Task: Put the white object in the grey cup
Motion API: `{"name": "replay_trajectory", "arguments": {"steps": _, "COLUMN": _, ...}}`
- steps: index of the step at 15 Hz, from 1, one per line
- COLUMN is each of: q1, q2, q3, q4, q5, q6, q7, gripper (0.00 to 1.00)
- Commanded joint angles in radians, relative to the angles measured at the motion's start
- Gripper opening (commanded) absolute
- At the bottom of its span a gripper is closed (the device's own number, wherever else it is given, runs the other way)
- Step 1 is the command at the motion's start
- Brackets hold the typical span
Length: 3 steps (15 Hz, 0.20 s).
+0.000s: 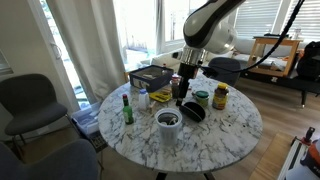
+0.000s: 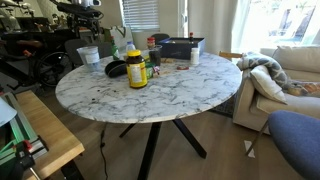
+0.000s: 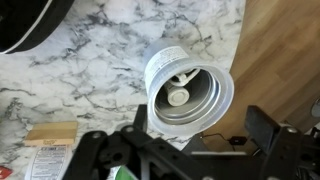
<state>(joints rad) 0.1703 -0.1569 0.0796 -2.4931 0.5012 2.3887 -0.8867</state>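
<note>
Round white marble table (image 1: 235,135), pale grey straight-sided cylindrical cup (image 3: 200,75) standing upright on it, small white object (image 3: 178,96) lying inside the cup, black robot gripper (image 1: 182,98) hanging higher near the cup, fingers spread apart, empty.

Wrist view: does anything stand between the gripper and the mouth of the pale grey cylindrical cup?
Nothing visible does. The mouth of the pale grey cylindrical cup is unobstructed in front of the open gripper. A small white object appears to lie inside it already.
</note>
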Motion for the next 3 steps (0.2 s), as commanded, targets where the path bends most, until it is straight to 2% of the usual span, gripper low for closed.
{"name": "replay_trajectory", "arguments": {"steps": 1, "q1": 0.008, "q2": 0.000, "q3": -0.008, "q4": 0.001, "q5": -0.003, "q6": -0.001, "q7": 0.003, "gripper": 1.00}}
{"name": "replay_trajectory", "arguments": {"steps": 3, "q1": 0.008, "q2": 0.000, "q3": -0.008, "q4": 0.001, "q5": -0.003, "q6": -0.001, "q7": 0.003, "gripper": 1.00}}
